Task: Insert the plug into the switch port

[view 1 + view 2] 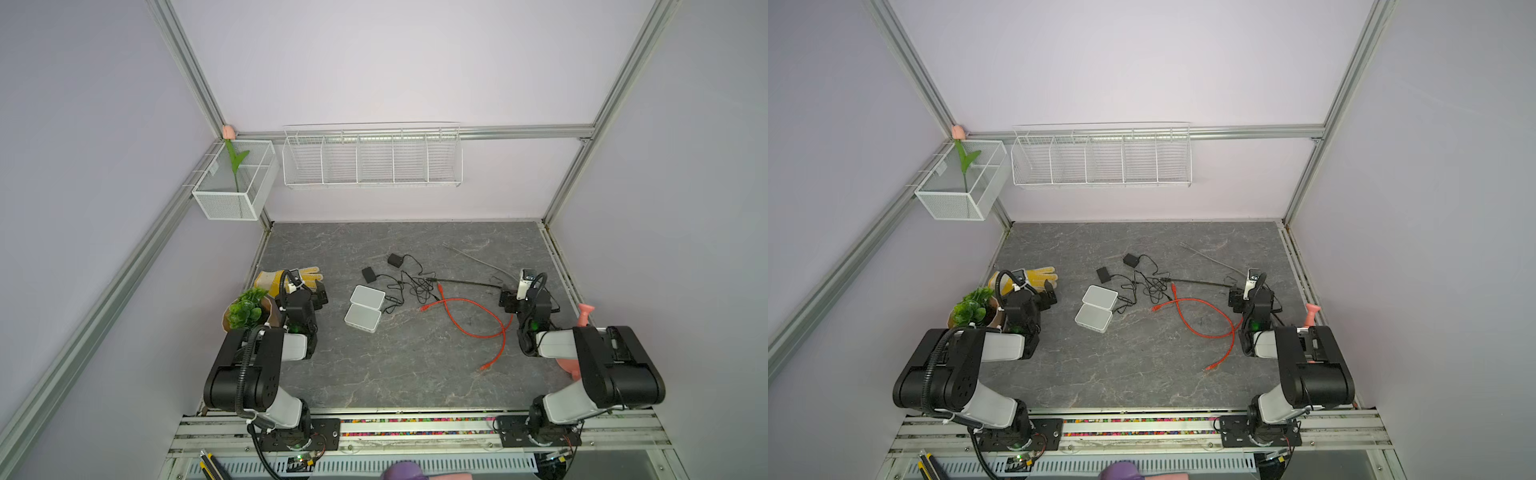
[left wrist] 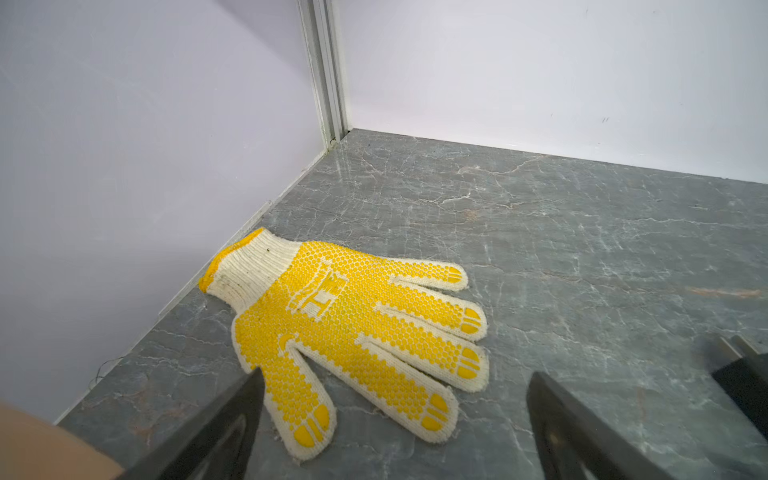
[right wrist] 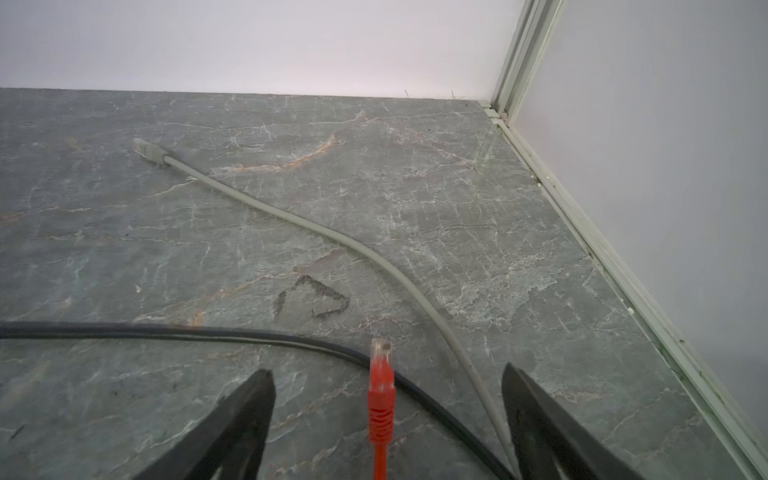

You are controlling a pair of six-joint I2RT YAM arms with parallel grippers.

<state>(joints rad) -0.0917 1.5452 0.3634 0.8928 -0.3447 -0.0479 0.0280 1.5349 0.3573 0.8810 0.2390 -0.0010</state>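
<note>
- Between the wide-spread jaws of the right gripper [image 3: 387,372], at the lower edge of the right wrist view, a red plug [image 3: 381,388] is seen with its clear tip pointing up the frame. Neither jaw is touched by it, and nothing is gripped.
- Whether the red plug is resting on the table cannot be told.
- The plug is backed in that view by a black cable [image 3: 166,332], which is laid across the lower part of the frame.
- A grey cable [image 3: 291,216] is run from the lower right to the upper left and is ended by a grey plug [image 3: 148,151].
- The left gripper [image 2: 397,376] is also spread wide, with nothing grasped. Beyond its jaws a yellow dotted glove [image 2: 353,328] is laid flat on the grey marbled table [image 2: 582,249].
- In both top views a red cable [image 1: 478,320] is looped right of centre.
- At the centre, an upper white box [image 1: 367,296] and a lower white box [image 1: 362,318], taken to be the switches, are set touching each other, well apart from both grippers. Their ports cannot be made out.
- Just above and to the right of the boxes, two black adapters [image 1: 395,260] and tangled thin black wires [image 1: 415,286] are spread.
- A potted plant [image 1: 248,309] is placed at the left, beside the left arm.
</note>
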